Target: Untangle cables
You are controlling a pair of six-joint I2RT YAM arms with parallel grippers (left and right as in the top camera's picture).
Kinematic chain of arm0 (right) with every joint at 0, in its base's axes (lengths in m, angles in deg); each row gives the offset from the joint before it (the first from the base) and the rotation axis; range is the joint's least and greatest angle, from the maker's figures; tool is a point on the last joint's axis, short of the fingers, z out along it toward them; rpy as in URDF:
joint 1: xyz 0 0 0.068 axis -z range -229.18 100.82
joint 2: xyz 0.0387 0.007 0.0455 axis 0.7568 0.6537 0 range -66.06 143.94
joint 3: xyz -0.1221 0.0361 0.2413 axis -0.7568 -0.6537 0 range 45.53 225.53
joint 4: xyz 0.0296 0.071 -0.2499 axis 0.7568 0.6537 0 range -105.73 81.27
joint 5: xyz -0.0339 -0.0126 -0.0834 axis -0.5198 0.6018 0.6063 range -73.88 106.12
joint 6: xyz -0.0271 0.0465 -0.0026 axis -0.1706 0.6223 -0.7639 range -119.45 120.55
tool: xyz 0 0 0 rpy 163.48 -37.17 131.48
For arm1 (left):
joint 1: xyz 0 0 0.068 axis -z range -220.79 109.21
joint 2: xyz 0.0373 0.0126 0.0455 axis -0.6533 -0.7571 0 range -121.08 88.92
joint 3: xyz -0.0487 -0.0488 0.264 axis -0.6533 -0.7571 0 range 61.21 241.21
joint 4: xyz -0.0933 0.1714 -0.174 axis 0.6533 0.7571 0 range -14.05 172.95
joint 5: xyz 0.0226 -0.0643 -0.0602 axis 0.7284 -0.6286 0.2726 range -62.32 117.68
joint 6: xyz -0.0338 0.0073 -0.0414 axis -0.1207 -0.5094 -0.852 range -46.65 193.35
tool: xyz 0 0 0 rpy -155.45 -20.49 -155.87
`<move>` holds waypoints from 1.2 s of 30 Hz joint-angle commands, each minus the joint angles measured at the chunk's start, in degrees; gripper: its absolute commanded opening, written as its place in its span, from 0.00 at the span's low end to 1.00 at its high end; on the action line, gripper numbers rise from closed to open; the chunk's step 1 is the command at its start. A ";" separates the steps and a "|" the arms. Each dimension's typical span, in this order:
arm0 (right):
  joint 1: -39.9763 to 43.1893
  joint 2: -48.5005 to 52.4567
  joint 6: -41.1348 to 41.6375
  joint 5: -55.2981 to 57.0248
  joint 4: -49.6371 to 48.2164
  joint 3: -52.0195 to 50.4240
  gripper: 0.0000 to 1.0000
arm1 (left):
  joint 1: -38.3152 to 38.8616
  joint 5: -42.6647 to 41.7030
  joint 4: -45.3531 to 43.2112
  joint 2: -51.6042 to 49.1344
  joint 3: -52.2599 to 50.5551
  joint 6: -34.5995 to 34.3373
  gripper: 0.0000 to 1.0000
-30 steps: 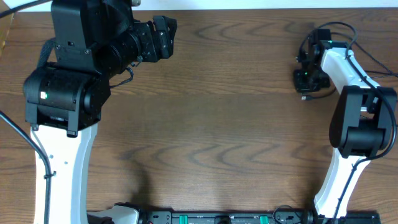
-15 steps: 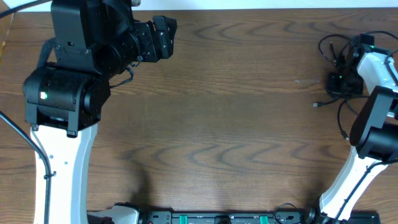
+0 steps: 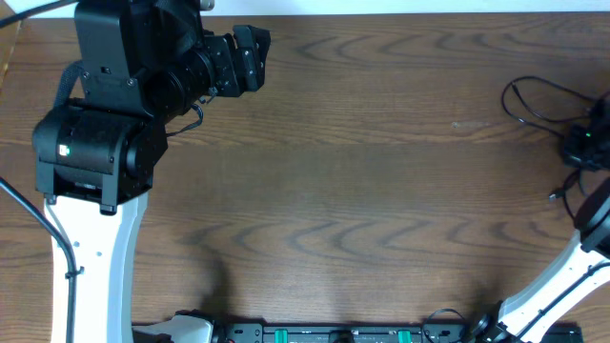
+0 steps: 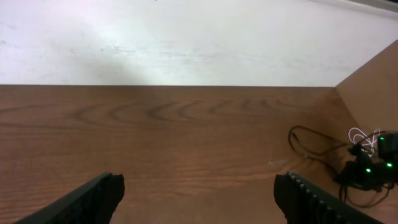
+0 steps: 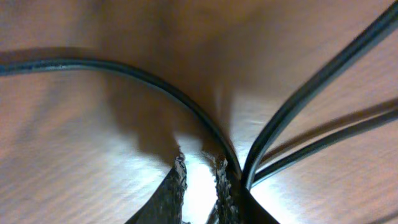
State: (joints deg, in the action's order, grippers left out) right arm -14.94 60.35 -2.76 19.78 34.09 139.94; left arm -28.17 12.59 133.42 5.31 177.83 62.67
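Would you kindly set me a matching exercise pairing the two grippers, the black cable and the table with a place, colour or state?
1 left gripper
2 right gripper
3 black cable
4 table

A brown wood grain
B fingers nearly together, nothing between
C fingers wide apart, nothing between
D running beside the right fingers

Pairs: 1-C, 2-B, 3-D, 4-A.
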 commanded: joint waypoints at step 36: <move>-48.28 -40.59 -5.95 -7.32 0.28 1.22 0.79 | -0.07 15.89 4.28 -3.19 0.61 14.32 0.73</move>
State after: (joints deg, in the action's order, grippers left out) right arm -60.65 20.85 -9.82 5.09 34.48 140.84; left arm -28.15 23.14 136.64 1.81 177.83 74.06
